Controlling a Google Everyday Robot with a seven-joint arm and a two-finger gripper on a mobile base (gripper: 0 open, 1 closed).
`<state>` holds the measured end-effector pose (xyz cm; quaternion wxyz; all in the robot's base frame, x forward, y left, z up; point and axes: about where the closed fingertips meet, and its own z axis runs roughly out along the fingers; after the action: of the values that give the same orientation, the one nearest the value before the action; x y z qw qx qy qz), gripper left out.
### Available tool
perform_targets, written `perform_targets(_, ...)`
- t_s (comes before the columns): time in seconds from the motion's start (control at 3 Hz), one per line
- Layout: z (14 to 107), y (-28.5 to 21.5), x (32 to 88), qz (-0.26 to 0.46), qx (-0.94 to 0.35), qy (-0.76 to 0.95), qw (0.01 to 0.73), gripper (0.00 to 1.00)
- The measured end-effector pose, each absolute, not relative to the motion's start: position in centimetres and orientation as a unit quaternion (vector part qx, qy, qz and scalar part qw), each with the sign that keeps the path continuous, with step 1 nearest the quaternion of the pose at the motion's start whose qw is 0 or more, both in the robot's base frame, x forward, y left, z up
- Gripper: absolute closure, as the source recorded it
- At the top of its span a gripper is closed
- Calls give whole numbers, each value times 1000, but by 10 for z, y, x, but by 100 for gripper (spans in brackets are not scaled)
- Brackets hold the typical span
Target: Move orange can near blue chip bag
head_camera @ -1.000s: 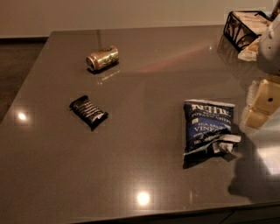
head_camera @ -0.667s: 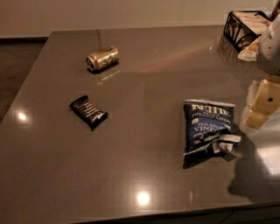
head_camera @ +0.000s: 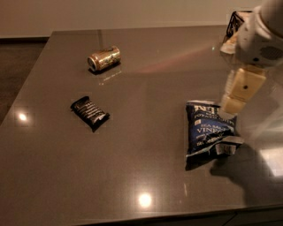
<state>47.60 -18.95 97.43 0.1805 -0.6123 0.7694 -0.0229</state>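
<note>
We are looking down on a dark, glossy table [head_camera: 146, 176] filling most of the view, with round glints of light [head_camera: 144, 199] shining on it. A pale wall [head_camera: 132, 13] is running behind it and dark floor [head_camera: 17, 66] is showing at the left. The gripper [head_camera: 232, 105] is hanging over the table's right side.

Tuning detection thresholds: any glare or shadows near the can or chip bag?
Camera view: two glare spots on the table, near and left edges, clear of the orange can and blue chip bag; a shadow darkens the bag's near right side; the gripper hangs over its far right corner.
</note>
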Motion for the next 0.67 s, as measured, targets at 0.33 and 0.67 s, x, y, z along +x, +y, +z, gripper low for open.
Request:
perform_targets(0.33, 969, -164, 517, -9, -631, 750, 196, 0)
perform_targets(0.67, 967, -136, 561, -8, -651, 730, 207, 0)
